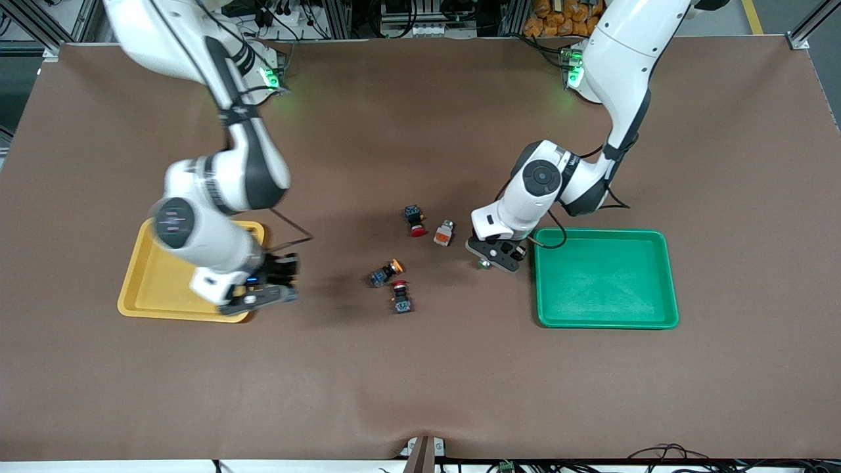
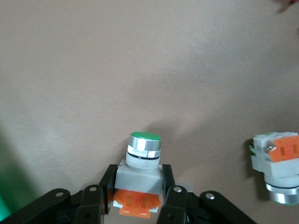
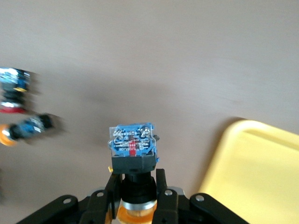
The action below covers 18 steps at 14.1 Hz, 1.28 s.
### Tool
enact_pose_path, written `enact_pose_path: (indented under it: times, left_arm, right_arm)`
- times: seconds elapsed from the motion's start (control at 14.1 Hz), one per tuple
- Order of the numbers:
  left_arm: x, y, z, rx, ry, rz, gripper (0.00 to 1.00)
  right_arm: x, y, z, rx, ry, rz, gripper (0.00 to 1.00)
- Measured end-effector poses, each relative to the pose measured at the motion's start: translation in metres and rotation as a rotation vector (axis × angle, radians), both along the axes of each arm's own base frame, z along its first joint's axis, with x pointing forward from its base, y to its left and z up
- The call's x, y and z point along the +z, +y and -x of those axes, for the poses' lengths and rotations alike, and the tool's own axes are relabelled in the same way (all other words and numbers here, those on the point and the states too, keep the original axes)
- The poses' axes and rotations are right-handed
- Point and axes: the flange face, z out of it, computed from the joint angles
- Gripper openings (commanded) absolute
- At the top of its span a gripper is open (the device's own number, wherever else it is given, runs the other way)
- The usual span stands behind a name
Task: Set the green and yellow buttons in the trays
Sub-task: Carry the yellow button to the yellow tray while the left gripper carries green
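Left gripper (image 2: 138, 193) clamping a green-tipped white-and-orange push button (image 2: 141, 163) beside the green plastic tray (image 1: 604, 279), right gripper (image 3: 138, 196) gripping a yellow-capped black-blue button (image 3: 133, 156) by the yellow plastic tray (image 1: 154, 282)

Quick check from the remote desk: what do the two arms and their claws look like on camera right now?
Both arms have glossy white shells with black joint bands and round dark caps on the wrist joints. A green light glows at each base. Thin black cables run along the forearms. The left claw and right claw are black, with bolted two-finger linkages.
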Motion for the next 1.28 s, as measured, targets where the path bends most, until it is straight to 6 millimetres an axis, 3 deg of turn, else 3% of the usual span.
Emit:
enact_pose_path:
  times: [0.14, 0.36, 0.57, 0.71, 0.85, 0.93, 1.0, 1.07, 1.14, 1.28]
  left_arm:
    - [0.020, 0.031, -0.020, -0.013, -0.001, -0.021, 0.00]
    - [0.051, 0.105, -0.051, -0.009, 0.018, -0.059, 0.00]
    - [0.052, 0.169, -0.061, 0.077, 0.069, -0.077, 0.00]
    - [0.036, 0.187, -0.057, 0.144, 0.109, -0.081, 0.00]
    - [0.023, 0.185, -0.053, 0.176, 0.135, -0.082, 0.00]
    - [0.018, 0.184, -0.052, 0.183, 0.144, -0.082, 0.00]
    - [0.014, 0.185, -0.052, 0.190, 0.150, -0.083, 0.52]
    - [0.011, 0.186, -0.051, 0.192, 0.155, -0.084, 1.00]
    - [0.006, 0.187, -0.051, 0.195, 0.160, -0.084, 1.00]
    - [0.005, 0.189, -0.052, 0.200, 0.162, -0.083, 1.00]
  right_arm:
    - [0.003, -0.052, -0.006, 0.054, 0.012, 0.031, 0.04]
    - [0.003, -0.128, -0.010, 0.093, 0.027, 0.060, 0.05]
    - [-0.002, -0.231, -0.008, 0.129, 0.031, 0.058, 0.06]
    - [-0.009, -0.293, -0.001, 0.142, 0.038, 0.056, 0.08]
    - [-0.024, -0.327, 0.005, 0.135, 0.059, 0.057, 0.13]
    - [-0.036, -0.333, 0.006, 0.130, 0.075, 0.057, 0.15]
    - [-0.049, -0.332, 0.006, 0.127, 0.091, 0.051, 0.17]
    - [-0.063, -0.328, 0.005, 0.121, 0.102, 0.036, 0.35]
    - [-0.083, -0.321, 0.003, 0.113, 0.116, 0.014, 0.99]
    - [-0.097, -0.316, 0.002, 0.111, 0.128, 0.006, 1.00]
